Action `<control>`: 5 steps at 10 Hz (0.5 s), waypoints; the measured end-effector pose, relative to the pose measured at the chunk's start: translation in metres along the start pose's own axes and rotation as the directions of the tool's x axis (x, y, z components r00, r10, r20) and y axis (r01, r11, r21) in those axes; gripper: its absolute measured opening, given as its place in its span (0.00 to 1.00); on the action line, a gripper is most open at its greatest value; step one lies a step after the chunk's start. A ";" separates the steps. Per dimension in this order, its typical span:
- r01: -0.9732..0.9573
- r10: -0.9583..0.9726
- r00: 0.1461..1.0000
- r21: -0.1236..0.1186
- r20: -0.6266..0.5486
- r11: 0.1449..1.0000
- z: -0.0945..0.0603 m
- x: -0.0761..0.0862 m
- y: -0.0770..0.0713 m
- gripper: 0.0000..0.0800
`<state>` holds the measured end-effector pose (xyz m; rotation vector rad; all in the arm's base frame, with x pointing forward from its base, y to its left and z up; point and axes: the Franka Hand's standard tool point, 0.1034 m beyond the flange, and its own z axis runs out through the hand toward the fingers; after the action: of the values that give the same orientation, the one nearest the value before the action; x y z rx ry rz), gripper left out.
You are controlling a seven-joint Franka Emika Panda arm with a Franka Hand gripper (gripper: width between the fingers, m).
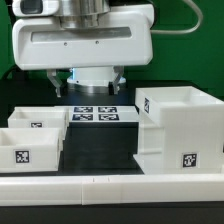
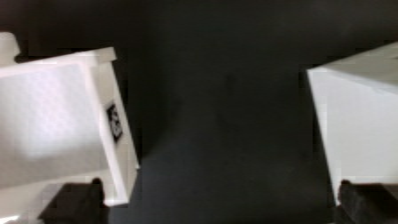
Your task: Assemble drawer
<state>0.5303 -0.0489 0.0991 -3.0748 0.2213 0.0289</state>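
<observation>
Approach phase: my gripper (image 1: 88,84), fingers apart and empty, hangs over the dark tabletop (image 1: 100,148) between the two drawer trays (image 1: 28,152) at the exterior view's left and the housing (image 1: 180,125) at its right; next move, I judge, requires aligning over one tray's wall.

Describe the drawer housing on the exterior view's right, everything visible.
The housing is a white box, plastic by its look, resting on the black table at the exterior view's right. Its open side faces up, showing thin walls. Two black-and-white square tags show: one high on a side face, one low on the front. It sits close behind the low white border wall; the open gripper hangs apart from it.
</observation>
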 end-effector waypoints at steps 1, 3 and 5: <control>0.000 0.000 1.000 -0.012 -0.015 1.000 0.014 -0.004 0.007 0.81; 0.014 -0.015 0.999 -0.034 -0.033 0.999 0.037 -0.005 0.020 0.81; 0.038 -0.040 0.999 -0.040 -0.029 0.998 0.044 -0.004 0.025 0.81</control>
<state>0.5218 -0.0700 0.0543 -3.1194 0.1640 -0.0144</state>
